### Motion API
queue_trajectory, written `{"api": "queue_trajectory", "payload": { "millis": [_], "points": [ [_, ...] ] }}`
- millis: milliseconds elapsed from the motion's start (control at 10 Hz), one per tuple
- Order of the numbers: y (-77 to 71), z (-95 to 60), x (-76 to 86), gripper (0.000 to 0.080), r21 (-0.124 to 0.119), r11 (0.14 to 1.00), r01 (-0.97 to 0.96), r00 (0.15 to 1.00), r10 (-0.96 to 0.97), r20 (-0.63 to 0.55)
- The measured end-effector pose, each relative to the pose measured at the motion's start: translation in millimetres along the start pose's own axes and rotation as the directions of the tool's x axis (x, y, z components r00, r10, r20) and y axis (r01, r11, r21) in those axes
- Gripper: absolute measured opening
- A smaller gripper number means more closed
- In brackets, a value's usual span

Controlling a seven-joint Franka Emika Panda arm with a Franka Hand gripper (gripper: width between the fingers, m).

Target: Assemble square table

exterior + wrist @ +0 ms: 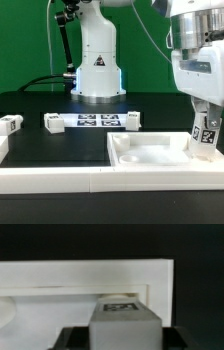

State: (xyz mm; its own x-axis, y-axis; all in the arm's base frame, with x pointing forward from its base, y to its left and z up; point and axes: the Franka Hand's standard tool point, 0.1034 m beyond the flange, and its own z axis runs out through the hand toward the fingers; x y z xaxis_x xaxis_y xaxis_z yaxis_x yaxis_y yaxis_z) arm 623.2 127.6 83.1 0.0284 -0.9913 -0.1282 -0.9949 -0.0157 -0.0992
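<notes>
The square table's top (150,152) is a white slab with a recessed face and raised rim, lying at the exterior view's right near the front. My gripper (207,138) hangs over its right corner, shut on a short white tagged leg (208,128) held upright. In the wrist view the leg (125,319) sits between the black fingers (76,337), its tagged end pointing at the slab (80,280) close to a small corner socket (118,295). Whether the leg touches the slab I cannot tell.
Loose white legs lie at the exterior view's left (10,124) and at both ends (53,122) (130,118) of the marker board (91,121). The robot base (98,70) stands behind it. A long white border wall (60,180) runs along the front.
</notes>
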Motion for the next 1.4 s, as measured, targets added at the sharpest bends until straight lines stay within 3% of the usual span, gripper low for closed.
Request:
{"api": "queue_trajectory", "payload": {
  "millis": [100, 200, 300, 400, 500, 600, 1100, 1200, 1400],
  "points": [
    [0.1, 0.1, -0.4, 0.0297, 0.000, 1.000, 0.021, 1.000, -0.021, 0.000],
    [0.1, 0.1, -0.6, 0.0560, 0.000, 0.998, 0.055, 0.998, -0.055, 0.000],
    [0.9, 0.6, -1.1, 0.0560, -0.005, 0.996, 0.092, 0.996, -0.092, 0.001],
    [2.6, 0.2, -0.2, 0.0630, -0.023, 0.982, 0.187, 0.982, -0.186, 0.006],
    [3.1, 0.5, -0.3, 0.0644, -0.035, 0.957, 0.288, 0.958, -0.288, 0.009],
    [1.6, 0.7, -0.1, 0.0644, -0.021, 0.933, 0.360, 0.933, -0.360, 0.005],
    [2.0, 1.0, 0.9, 0.0649, -0.023, 0.733, 0.680, 0.733, -0.680, 0.010],
    [4.2, 1.2, 2.4, 0.0649, -0.057, 0.626, 0.778, 0.628, -0.778, 0.008],
    [4.6, 0.9, 4.4, 0.0649, -0.079, 0.440, 0.895, 0.442, -0.897, 0.013]
  ]
}}
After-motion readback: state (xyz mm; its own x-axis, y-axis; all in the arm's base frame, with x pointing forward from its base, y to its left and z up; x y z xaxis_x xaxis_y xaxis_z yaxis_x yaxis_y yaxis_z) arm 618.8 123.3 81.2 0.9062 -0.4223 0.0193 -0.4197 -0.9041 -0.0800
